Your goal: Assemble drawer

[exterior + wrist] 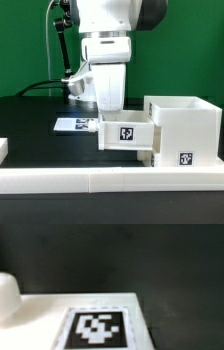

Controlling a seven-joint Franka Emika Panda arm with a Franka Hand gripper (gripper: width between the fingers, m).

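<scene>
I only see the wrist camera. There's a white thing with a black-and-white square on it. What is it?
Observer: It's a small tray, one of the drawer's open-top trays, seen from its tagged front in the exterior view.
Operator: Where's the big box it goes in?
Observer: The housing stands at the exterior view's right, and the tray reaches its side.
Operator: Is anything else nearby?
Observer: The marker board lies flat behind the tray, toward the exterior view's left.
</scene>
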